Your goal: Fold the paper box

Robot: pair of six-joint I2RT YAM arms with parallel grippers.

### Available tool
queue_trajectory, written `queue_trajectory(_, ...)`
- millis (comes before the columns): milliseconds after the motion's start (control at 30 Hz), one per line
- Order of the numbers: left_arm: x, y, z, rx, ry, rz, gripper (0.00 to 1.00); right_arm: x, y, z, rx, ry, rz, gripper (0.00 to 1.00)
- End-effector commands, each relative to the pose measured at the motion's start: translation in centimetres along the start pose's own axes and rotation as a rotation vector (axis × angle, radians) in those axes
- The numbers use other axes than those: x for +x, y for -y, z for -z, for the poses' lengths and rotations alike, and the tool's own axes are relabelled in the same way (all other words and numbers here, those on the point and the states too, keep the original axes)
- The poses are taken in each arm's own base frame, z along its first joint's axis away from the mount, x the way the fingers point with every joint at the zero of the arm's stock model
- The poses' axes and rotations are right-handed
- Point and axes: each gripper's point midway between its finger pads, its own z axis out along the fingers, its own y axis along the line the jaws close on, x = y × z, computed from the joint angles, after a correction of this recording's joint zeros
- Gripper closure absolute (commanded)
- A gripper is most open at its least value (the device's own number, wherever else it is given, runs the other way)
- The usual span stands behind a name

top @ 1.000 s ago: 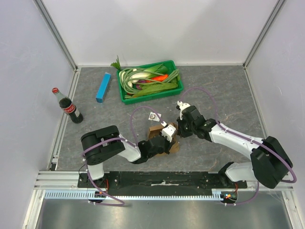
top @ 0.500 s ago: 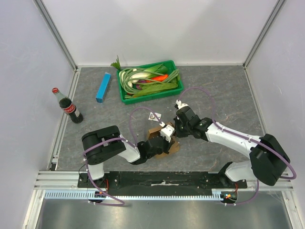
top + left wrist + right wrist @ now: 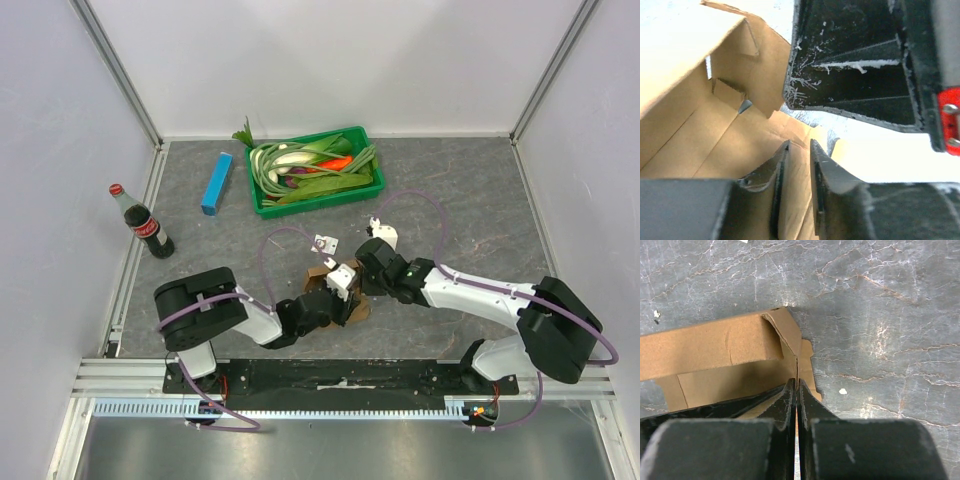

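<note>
The paper box (image 3: pixel 357 308), brown cardboard with raised flaps, lies on the dark table between the two arms. My right gripper (image 3: pixel 360 283) is at its right side. In the right wrist view the right gripper (image 3: pixel 796 383) is shut on the thin edge of an upright flap of the paper box (image 3: pixel 715 347). My left gripper (image 3: pixel 338 284) reaches in from the left. In the left wrist view the left gripper (image 3: pixel 800 145) has its jaws slightly apart, with a panel of the paper box (image 3: pixel 700 135) showing in the gap. The right gripper's black fingers (image 3: pixel 855 65) loom just above.
A green tray (image 3: pixel 378 180) of vegetables stands at the back. A slim blue box (image 3: pixel 216 183) lies to its left, and a cola bottle (image 3: pixel 145 225) stands near the left wall. A tiny white card (image 3: pixel 323 243) lies just behind the paper box.
My left gripper's jaws have parted from shut. The right gripper has barely moved and stays shut on the box's flap. The left arm's elbow has swung left.
</note>
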Motion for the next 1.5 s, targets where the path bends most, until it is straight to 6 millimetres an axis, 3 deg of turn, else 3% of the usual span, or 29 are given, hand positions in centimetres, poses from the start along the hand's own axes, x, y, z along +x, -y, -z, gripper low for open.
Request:
queue_trajectory(0, -2.4, 0.0, 1.2, -0.007, 0.073, 0.045, 0.68, -1.4, -0.1, -0.1, 0.052, 0.081, -0.031, 1.00)
queue_trajectory(233, -3.9, -1.1, 3.0, -0.057, 0.126, 0.076, 0.51, -1.5, -0.6, 0.0, 0.046, 0.080, -0.029, 1.00)
queue_trajectory(533, -4.6, -2.6, 0.4, -0.180, 0.204, -0.054, 0.51, -1.6, -1.7, 0.4, 0.008, 0.067, -0.076, 1.00)
queue_trajectory(567, -3.7, -2.9, 0.1, -0.193, 0.194, -0.085, 0.50, -1.6, -1.9, 0.4, 0.004, 0.062, -0.083, 1.00)
queue_trajectory(733, -3.6, -3.7, -0.3, -0.240, 0.217, -0.132, 0.44, -1.5, -2.5, 0.5, -0.013, 0.044, -0.101, 1.00)
queue_trajectory(1167, -4.6, -2.8, -1.3, -0.214, 0.257, -0.148, 0.40, -1.4, -3.0, 0.5, -0.035, 0.036, -0.134, 1.00)
queue_trajectory(1400, -5.1, -2.6, 2.6, -0.155, 0.262, -0.013, 0.41, -2.0, -2.5, 0.9, -0.025, 0.066, -0.067, 1.00)
queue_trajectory(1467, -6.7, -2.4, 4.0, -0.144, 0.288, 0.046, 0.41, -2.3, -2.0, 1.1, -0.014, 0.080, -0.029, 1.00)
